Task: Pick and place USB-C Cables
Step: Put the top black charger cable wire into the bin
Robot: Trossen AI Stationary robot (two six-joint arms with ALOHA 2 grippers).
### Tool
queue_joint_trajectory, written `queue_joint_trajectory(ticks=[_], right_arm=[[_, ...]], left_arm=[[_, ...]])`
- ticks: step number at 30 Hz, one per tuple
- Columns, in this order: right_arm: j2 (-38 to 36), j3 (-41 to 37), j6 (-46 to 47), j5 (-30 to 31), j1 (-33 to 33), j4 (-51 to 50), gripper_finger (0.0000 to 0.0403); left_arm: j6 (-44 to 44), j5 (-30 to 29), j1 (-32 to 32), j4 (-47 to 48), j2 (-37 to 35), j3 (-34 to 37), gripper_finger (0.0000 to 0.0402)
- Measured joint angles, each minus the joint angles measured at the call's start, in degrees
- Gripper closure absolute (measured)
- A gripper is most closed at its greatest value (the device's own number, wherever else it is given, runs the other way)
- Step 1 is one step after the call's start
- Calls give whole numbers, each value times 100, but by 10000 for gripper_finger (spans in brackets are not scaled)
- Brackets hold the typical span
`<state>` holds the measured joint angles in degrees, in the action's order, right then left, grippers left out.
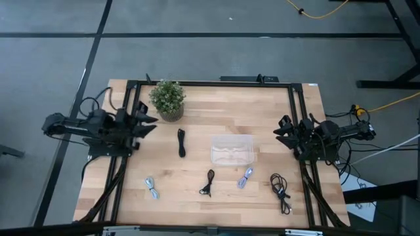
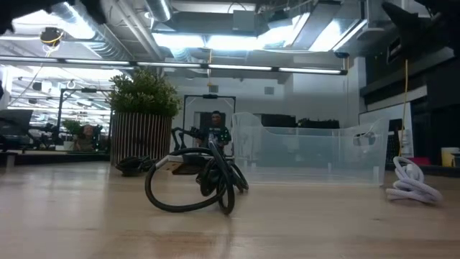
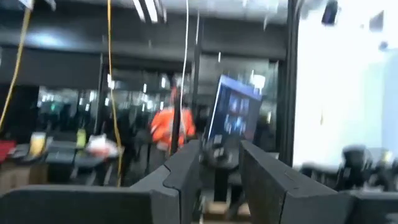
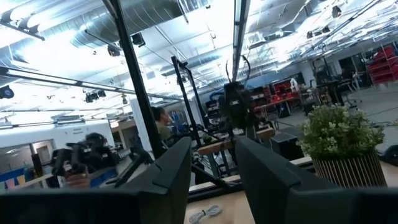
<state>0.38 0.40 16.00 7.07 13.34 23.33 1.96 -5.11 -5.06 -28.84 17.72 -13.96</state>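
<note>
Both grippers, left (image 1: 149,119) and right (image 1: 281,130), hover part-open and empty at the table's (image 1: 216,200) side edges; approach a cable (image 1: 181,142) square from above.

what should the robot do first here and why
Probably swing the left tool toward the black cable just left of the clear bin. All five cables lie loose on the table, the bin looks empty, and both tools hang at the table's sides, holding nothing.

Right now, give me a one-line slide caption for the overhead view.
Five cables lie around a clear bin on the wooden table, potted plant behind, both arms parked at the sides.
</note>
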Motion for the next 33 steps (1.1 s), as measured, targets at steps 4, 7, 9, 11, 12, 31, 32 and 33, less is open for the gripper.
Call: queue_joint_trajectory(ticks=[4, 7, 9, 11, 12, 31, 32, 33], right_arm=[[0, 0, 6, -6, 0, -145, 270], [0, 0, 27, -11, 0, -317, 270], [0, 0, 30, -21, 0, -443, 270], [0, 0, 60, -23, 0, -562, 270], [0, 0, 127, -24, 2, -611, 270], [0, 0, 500, -21, 0, -961, 270], [0, 0, 538, -21, 0, -961, 270], [0, 0, 622, -21, 0, -961, 269]], left_arm=[[-55, -183, -2, 914, 1120, -850, 294], [244, -542, -4, 2483, 1831, -1670, 294], [588, -920, -2, 3758, 2231, -2247, 294], [918, -1357, -2, 4950, 2632, -2859, 294], [1099, -1568, -2, 5529, 2819, -3135, 294], [5630, -1431, 16, 7743, 5654, -3866, 294], [5739, -1393, 13, 7800, 5809, -3863, 294], [5836, -1363, 11, 7811, 5971, -3860, 294]])
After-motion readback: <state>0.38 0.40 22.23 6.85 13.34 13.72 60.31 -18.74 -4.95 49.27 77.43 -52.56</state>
